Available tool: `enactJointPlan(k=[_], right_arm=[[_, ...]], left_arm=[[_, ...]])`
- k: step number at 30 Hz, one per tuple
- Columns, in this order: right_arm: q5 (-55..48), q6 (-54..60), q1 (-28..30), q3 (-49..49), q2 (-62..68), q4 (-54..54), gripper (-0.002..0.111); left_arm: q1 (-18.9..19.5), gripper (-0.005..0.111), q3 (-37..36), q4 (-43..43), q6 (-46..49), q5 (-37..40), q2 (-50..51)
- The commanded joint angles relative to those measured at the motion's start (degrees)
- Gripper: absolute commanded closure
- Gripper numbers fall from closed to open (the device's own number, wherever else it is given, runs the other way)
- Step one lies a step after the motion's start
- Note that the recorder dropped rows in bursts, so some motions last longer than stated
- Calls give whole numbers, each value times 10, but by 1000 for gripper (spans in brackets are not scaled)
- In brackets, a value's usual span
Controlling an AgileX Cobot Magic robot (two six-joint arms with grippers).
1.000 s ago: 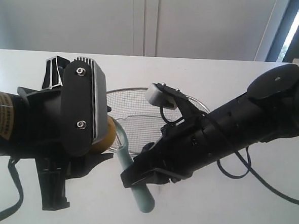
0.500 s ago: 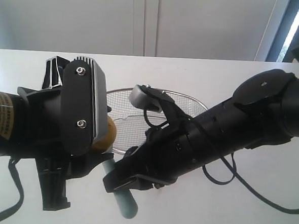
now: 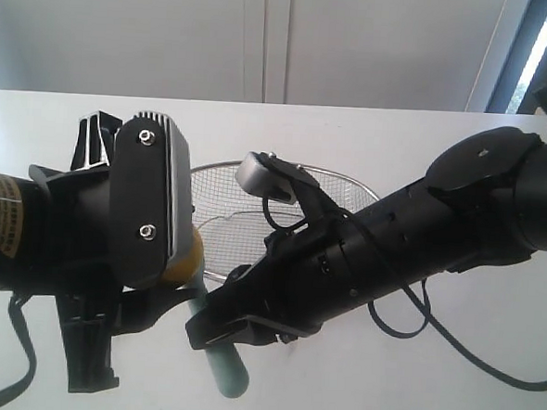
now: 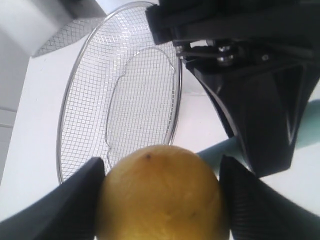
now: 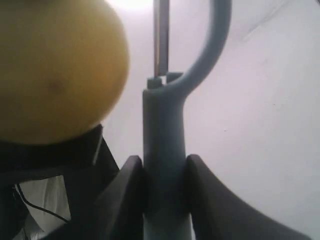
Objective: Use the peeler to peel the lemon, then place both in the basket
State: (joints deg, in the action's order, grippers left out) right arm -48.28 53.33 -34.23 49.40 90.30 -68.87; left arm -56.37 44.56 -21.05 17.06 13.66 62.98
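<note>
My left gripper (image 4: 161,172) is shut on the yellow lemon (image 4: 160,195), both fingers pressed to its sides. In the exterior view only a sliver of the lemon (image 3: 184,263) shows beside the left gripper's housing. My right gripper (image 5: 165,170) is shut on the pale teal handle of the peeler (image 5: 164,145); its curved head and metal blade sit right beside the lemon (image 5: 55,70). The peeler handle's end (image 3: 226,374) sticks out below the right gripper (image 3: 220,327). The wire mesh basket (image 3: 244,224) sits on the table behind both grippers, also seen as the basket (image 4: 120,100) beyond the lemon.
The white table (image 3: 411,381) spreads around the arms. The right arm (image 3: 420,242) crosses in front of the basket's right half. A black cable (image 3: 451,341) loops under the right arm. A pale wall stands behind the table.
The right gripper has carried the peeler leftward, closer under the lemon, then nearly stopped. The left gripper has dropped slightly with the lemon still held.
</note>
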Motion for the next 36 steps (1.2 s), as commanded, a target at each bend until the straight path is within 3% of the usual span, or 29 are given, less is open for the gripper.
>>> enactJointPlan(k=[1, 36], right_arm=[[3, 4, 0, -2, -1, -8, 108], [6, -9, 0, -2, -1, -9, 108]], left_arm=[[-3, 107, 0, -9, -3, 6, -3], [-3, 107, 0, -21, -7, 27, -3]])
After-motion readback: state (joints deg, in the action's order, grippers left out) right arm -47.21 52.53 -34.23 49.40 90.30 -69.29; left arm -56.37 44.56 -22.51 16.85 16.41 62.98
